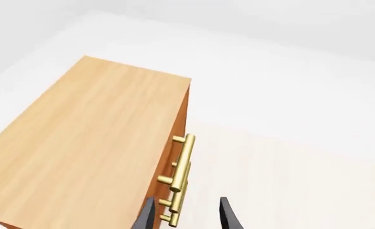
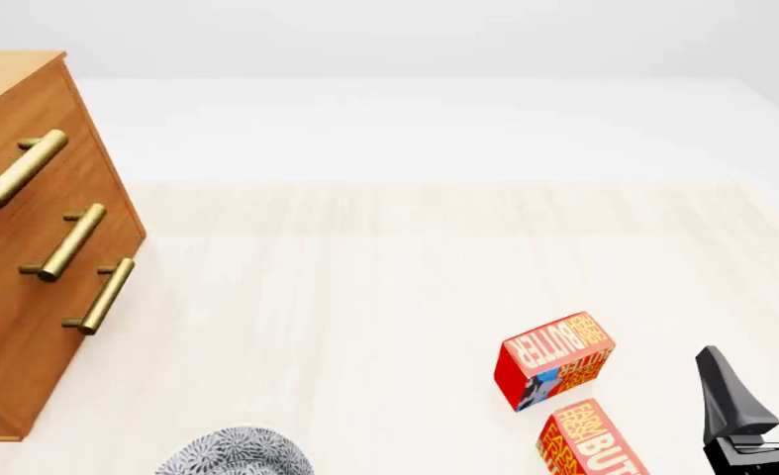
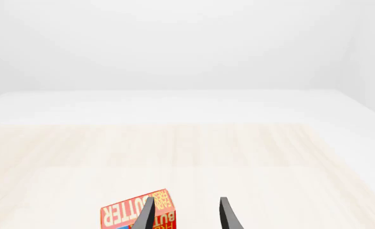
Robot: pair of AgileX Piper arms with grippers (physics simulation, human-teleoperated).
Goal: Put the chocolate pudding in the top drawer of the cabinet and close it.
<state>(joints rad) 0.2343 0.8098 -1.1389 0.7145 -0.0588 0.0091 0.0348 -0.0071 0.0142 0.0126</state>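
Note:
The cabinet (image 2: 20,297) stands at the table's far left, orange-brown wood with three brass bar handles. Its top drawer (image 2: 85,158) looks shut, with its handle (image 2: 20,168) uppermost. In the left wrist view I see the cabinet top (image 1: 92,143) from above and the handles (image 1: 184,152) along its front edge. My left gripper (image 1: 186,218) is open and empty, high over the cabinet's front. My right gripper (image 2: 759,381) is open and empty at the front right; it also shows in the right wrist view (image 3: 187,217). The chocolate pudding is out of view.
Two red "BUTTER" boxes lie at the front right, one (image 2: 554,361) left of my right gripper and one (image 2: 594,440) at the picture's lower edge. One shows in the right wrist view (image 3: 126,214). A grey speckled rounded thing (image 2: 238,453) sits at the front edge.

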